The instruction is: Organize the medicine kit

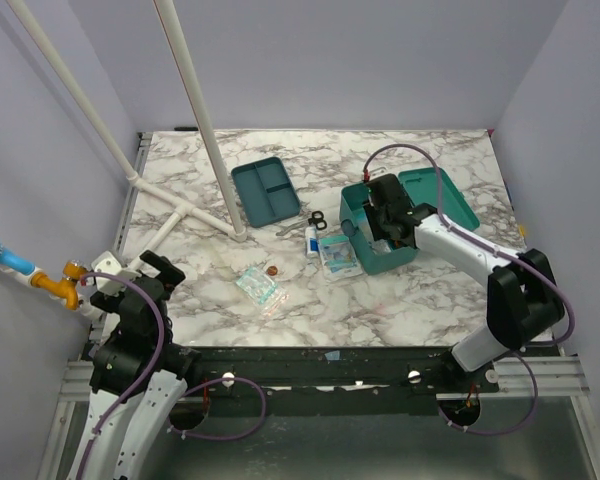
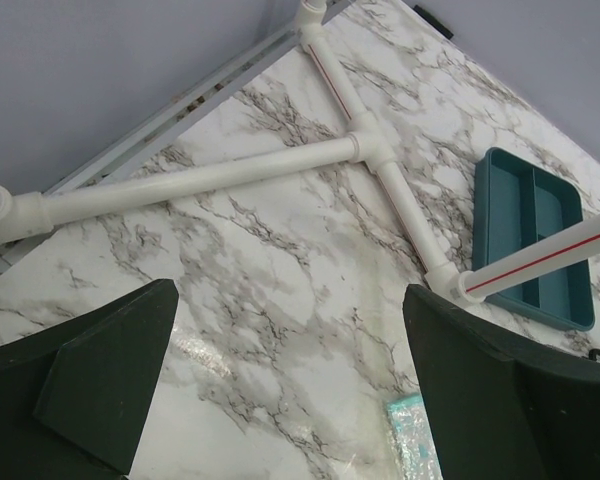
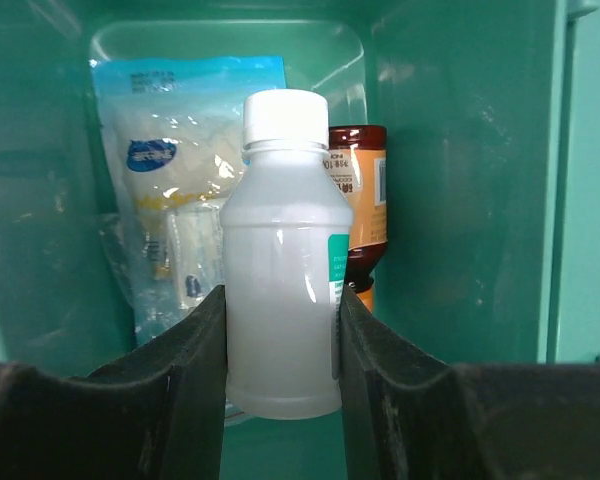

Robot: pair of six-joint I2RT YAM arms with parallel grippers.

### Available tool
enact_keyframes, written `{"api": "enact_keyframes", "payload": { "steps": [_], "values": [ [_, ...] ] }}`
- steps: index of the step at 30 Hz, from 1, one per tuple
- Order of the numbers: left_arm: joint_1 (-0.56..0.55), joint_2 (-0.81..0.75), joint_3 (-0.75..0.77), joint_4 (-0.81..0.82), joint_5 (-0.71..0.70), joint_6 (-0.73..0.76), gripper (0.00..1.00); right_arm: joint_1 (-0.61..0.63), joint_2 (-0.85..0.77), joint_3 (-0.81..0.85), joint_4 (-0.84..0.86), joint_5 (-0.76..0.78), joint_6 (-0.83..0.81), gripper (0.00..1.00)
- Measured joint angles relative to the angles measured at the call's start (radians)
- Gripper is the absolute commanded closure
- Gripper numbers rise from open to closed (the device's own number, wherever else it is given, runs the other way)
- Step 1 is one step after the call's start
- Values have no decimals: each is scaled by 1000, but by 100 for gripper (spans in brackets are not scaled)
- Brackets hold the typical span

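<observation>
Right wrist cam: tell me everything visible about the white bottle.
The bottle is translucent whitish plastic with a white cap on and a teal-edged label on its side. It is inside the kit, cap uppermost in the wrist view, clamped between the right gripper's fingers. A brown bottle and a blue pouch sit behind it; contact unclear.

**Soft, even light, dimmer inside the box**

Diffuse overhead light lay evenly on the white-and-grey marbled tabletop (image 1: pixel 430 300), shadows faint, a pale sheen of glare at its near left. Inside the deep teal-green plastic box (image 3: pixel 460 200) light was dimmer, green-tinted; the translucent white plastic bottle (image 3: pixel 280 300) looked sharp.
</observation>
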Motion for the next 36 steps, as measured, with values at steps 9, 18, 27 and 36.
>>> {"api": "enact_keyframes", "payload": {
  "steps": [9, 18, 27, 36],
  "values": [
    [-3, 32, -20, 62, 111, 61, 1, -26, 102, 1, 1, 58, -72, 72],
    [-3, 72, -49, 126, 289, 146, 2, -32, 126, 20, -1, 103, -98, 35],
    [-4, 74, -57, 189, 553, 244, 1, -32, 42, 122, -55, 123, -99, 32],
    [-4, 158, -11, 220, 839, 262, 1, -32, -168, 216, -68, 51, -38, 25]
  ]
}}
